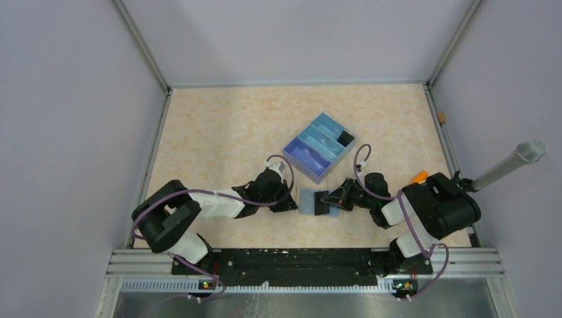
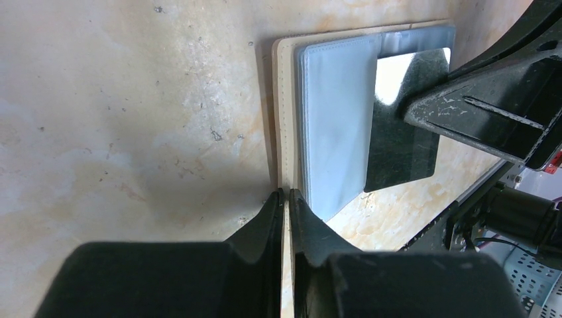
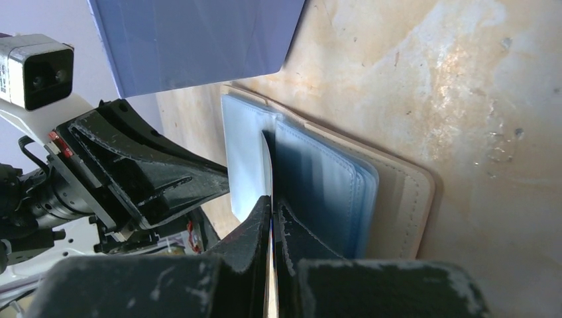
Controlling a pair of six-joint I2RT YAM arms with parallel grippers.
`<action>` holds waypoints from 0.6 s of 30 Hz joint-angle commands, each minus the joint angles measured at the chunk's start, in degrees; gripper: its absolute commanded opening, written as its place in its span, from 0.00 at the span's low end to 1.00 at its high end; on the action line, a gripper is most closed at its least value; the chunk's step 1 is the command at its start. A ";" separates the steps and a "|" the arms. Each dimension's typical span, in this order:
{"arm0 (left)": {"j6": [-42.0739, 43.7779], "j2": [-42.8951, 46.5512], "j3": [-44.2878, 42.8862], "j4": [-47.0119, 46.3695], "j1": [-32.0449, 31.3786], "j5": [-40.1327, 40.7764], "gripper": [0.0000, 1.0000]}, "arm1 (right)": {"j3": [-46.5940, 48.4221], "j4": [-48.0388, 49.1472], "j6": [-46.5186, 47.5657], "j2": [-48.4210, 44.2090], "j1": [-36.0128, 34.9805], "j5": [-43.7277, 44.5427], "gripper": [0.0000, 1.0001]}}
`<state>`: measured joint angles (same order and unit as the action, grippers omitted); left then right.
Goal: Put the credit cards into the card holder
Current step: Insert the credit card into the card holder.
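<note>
The card holder (image 1: 309, 201) lies open on the table between my two grippers, a beige cover (image 2: 286, 112) with blue-grey sleeves (image 2: 335, 126) inside. My left gripper (image 2: 286, 193) is shut on the beige edge of the holder's near side (image 1: 293, 202). My right gripper (image 3: 272, 199) is shut on a dark glossy credit card (image 2: 401, 132), seen edge-on in the right wrist view (image 3: 268, 165). The card's far end lies over the sleeves, partly tucked under a sleeve edge. In the top view the right gripper (image 1: 339, 197) sits over the right part of the holder.
A blue three-compartment tray (image 1: 317, 173) stands just behind the holder, with a dark item (image 1: 344, 138) in its far compartment. A silver cylinder on a stalk (image 1: 510, 165) and a small orange object (image 1: 419, 176) are at the right wall. Metal frame rails border the table.
</note>
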<state>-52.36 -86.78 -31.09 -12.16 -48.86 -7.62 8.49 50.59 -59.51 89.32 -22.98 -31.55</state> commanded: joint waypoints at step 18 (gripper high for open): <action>1.73 -1.01 -0.19 4.08 -0.18 2.96 0.09 | -0.69 3.02 0.55 1.18 -2.01 7.58 0.00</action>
<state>-52.36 -86.78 -31.09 -12.10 -48.86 -7.60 7.86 52.82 -60.27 89.34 -23.97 -27.31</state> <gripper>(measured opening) 0.094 0.004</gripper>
